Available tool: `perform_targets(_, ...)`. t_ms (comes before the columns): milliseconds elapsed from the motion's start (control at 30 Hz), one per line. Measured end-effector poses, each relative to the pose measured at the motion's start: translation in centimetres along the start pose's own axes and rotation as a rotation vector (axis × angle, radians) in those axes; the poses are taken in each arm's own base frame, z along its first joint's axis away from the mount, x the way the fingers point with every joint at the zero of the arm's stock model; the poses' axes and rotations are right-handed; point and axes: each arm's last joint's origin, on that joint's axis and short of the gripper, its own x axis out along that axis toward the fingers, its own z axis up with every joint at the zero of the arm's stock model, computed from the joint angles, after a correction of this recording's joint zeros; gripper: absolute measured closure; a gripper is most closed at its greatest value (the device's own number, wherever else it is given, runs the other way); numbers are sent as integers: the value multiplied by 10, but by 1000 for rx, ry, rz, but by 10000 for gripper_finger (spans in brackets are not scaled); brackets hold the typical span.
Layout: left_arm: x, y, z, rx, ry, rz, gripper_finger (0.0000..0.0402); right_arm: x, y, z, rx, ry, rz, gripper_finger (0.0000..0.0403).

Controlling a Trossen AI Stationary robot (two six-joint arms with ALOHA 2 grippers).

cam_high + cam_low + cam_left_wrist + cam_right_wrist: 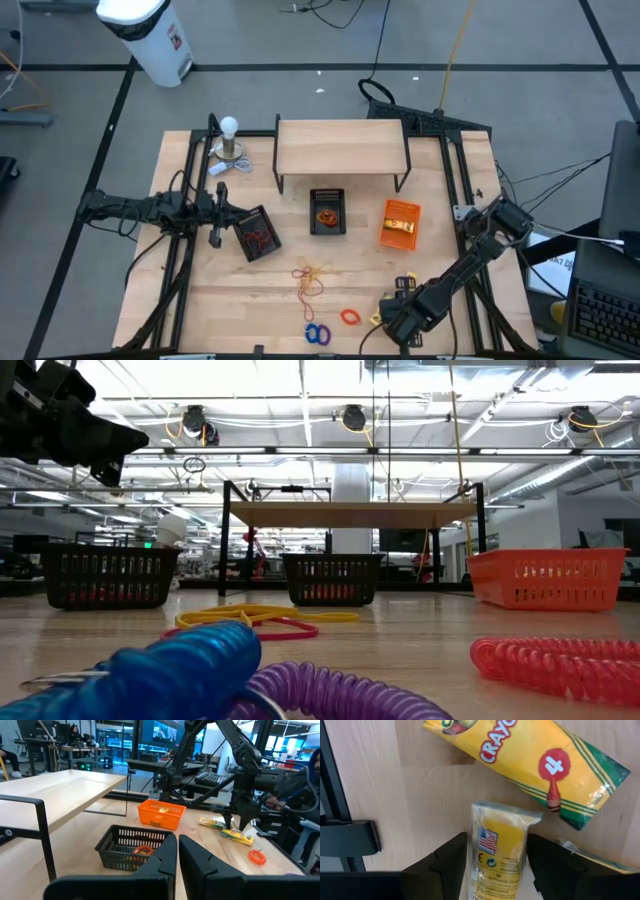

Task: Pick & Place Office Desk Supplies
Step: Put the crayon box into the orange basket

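Right gripper (492, 862) astride glossy rectangular packet (500, 847)

In the right wrist view the yellow wrapped packet (499, 854) between the right gripper's (496, 870) spread fingers runs off the picture's lower edge, so its far end is unseen. The crayon box (530, 765) is cut by the upper edge, and its printed name breaks off. A third yellow pack (592, 857) shows only a corner.

In the low view the blue coil (170, 670), purple coil (340, 695) and red coil (560, 665) lie so close that they blur and are cropped.

From above, the contents of the left black mesh bin (257, 233) at the desk's left side are too small to name.
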Motion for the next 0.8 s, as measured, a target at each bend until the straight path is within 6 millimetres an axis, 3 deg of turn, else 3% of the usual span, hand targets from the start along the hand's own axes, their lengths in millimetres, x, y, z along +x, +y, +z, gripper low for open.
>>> perform_targets(167, 0, 0, 0, -5, 0, 0, 380, -13, 1, 0, 1, -40, 46, 267)
perform_targets(400, 0, 0, 0, -1, 0, 0, 380, -51, 6, 1, -51, -200, 153, 323)
perform_targets(600, 0, 0, 0, 2, 0, 6, 380, -104, 0, -3, -163, -487, 148, 311)
perform_targets(800, 0, 0, 0, 17, -1, 10, 380, -173, -15, -15, -391, -860, 107, 316)
